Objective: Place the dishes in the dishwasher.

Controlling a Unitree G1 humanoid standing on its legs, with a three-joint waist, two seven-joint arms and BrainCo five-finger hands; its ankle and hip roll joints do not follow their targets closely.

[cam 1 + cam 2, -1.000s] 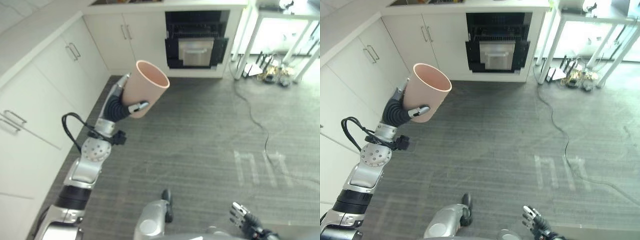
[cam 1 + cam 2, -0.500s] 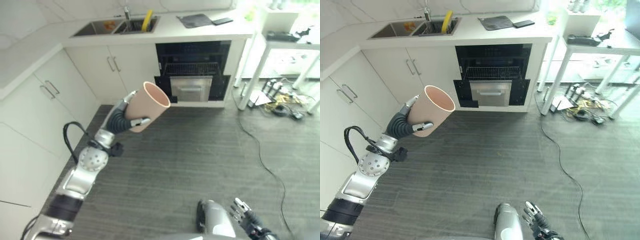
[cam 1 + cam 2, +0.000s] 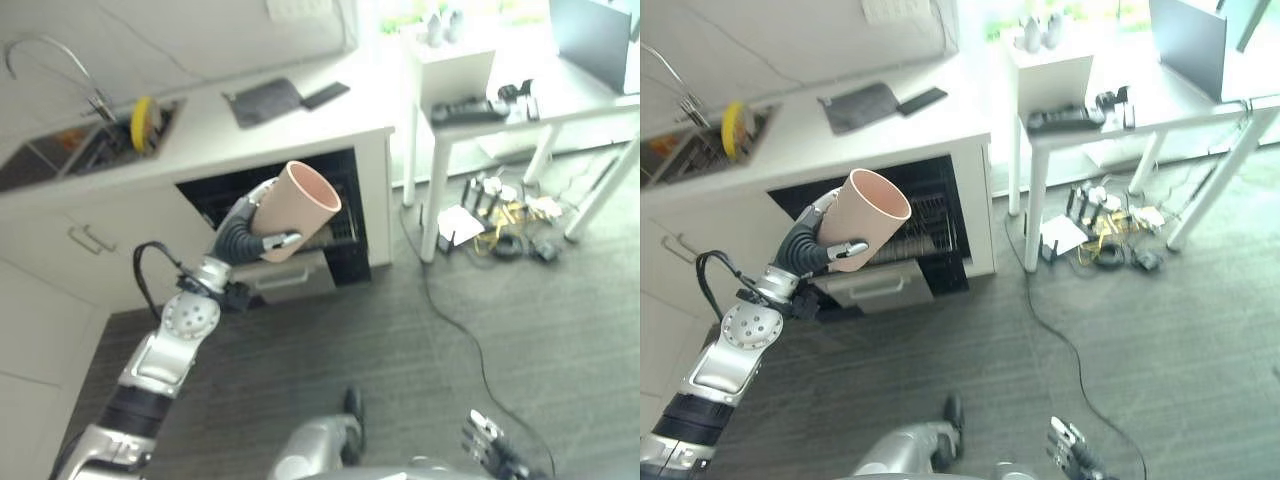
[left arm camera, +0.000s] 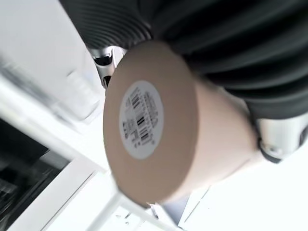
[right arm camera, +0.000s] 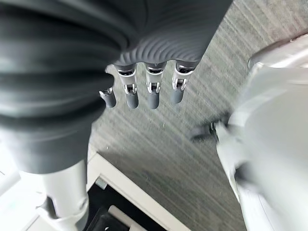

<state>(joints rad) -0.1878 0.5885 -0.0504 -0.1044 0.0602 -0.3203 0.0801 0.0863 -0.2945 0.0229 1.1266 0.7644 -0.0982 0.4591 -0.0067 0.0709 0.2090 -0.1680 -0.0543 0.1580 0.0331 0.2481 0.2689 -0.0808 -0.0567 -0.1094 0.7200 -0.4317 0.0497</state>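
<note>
My left hand (image 3: 245,228) is shut on a pale pink cup (image 3: 296,209), held up in the air and tilted with its mouth up and to the right. In the left wrist view the cup's base (image 4: 144,120) carries a white barcode label. Behind the cup the dishwasher (image 3: 330,235) stands open under the counter, its rack (image 3: 930,225) and pulled-out front (image 3: 875,285) showing. My right hand (image 3: 487,447) hangs low at the bottom right; its fingers (image 5: 153,94) hang relaxed over the floor, holding nothing.
A white counter (image 3: 250,135) runs above the dishwasher, with a sink (image 3: 90,150) holding a yellow item (image 3: 143,115) and a dark mat (image 3: 262,100). A white table (image 3: 520,120) stands to the right, with tangled cables (image 3: 500,215) on the floor under it.
The whole picture has shifted as the camera turned, so the dishwasher now sits right behind the cup. My left hand keeps the cup in the same hold.
</note>
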